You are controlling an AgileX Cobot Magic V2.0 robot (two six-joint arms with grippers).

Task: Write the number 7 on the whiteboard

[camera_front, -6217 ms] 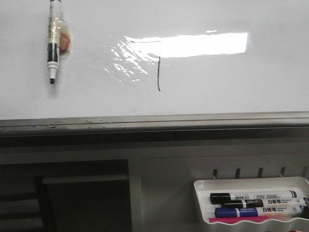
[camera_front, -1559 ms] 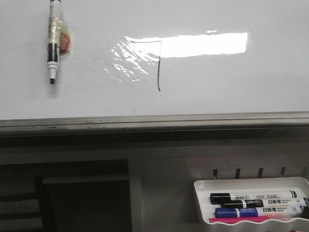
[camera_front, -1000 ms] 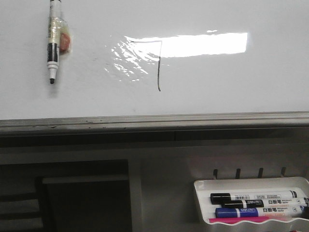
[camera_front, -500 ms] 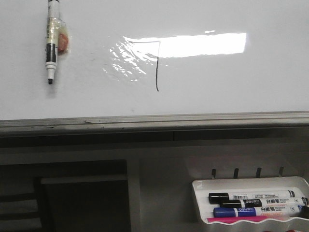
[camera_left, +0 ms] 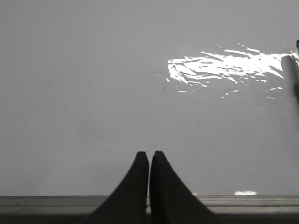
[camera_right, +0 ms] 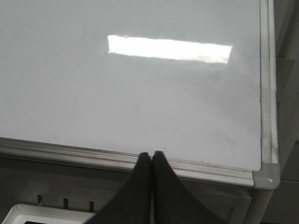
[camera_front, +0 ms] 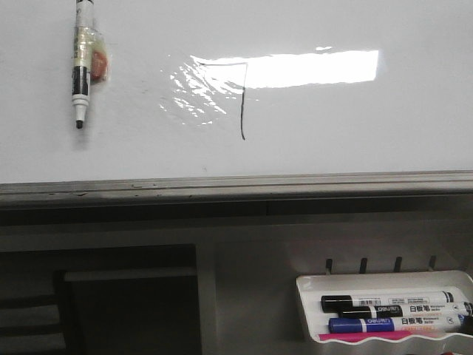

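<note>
Both tools sit pressed closed and empty: the left tool over bare whiteboard, the right tool at its grey frame. The number 7, a thin black figure, stands mid-board beside the glare. The glossy board looks stiff and slippery; wet ink would likely smudge.

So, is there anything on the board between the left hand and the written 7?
Yes, the marker stands between them. In the left wrist view the closed left hand faces bare whiteboard. The number 7 is already drawn, and the marker sits off to its left in the front view.
</note>
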